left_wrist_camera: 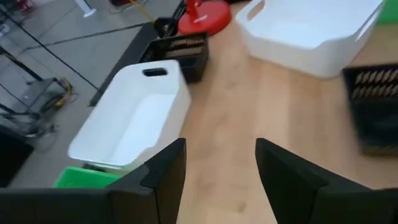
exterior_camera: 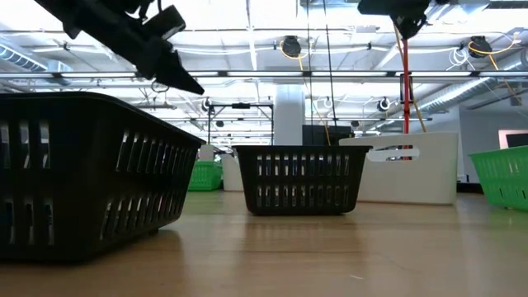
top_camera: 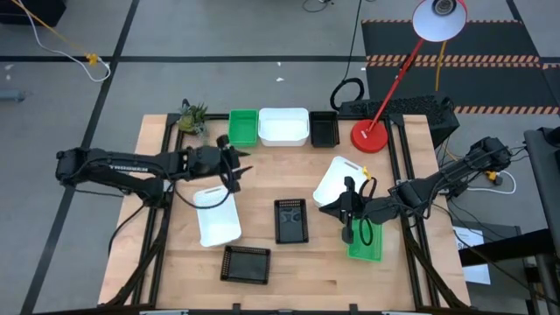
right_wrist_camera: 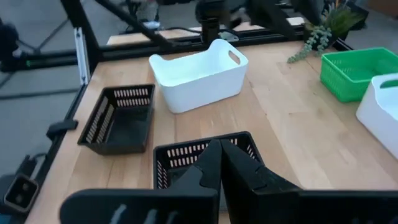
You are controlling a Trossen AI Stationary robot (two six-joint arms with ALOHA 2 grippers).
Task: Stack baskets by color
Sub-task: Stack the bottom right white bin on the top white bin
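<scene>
A light wooden table (top_camera: 289, 262) holds a back row of green basket (top_camera: 243, 127), white basket (top_camera: 283, 126), black basket (top_camera: 324, 129), a small plant (top_camera: 192, 116) upper left, a red lamp base (top_camera: 369, 136) upper right, and loose baskets across the centre.

Smooth white plastic baskets (top_camera: 218, 215) and slotted black plastic ones (top_camera: 291, 220) sit on a slightly glossy, pale wooden table (top_camera: 306, 262).

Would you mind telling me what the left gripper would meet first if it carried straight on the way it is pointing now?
Probably bare table: the open left gripper points between two white baskets, though depth is unclear.
</scene>
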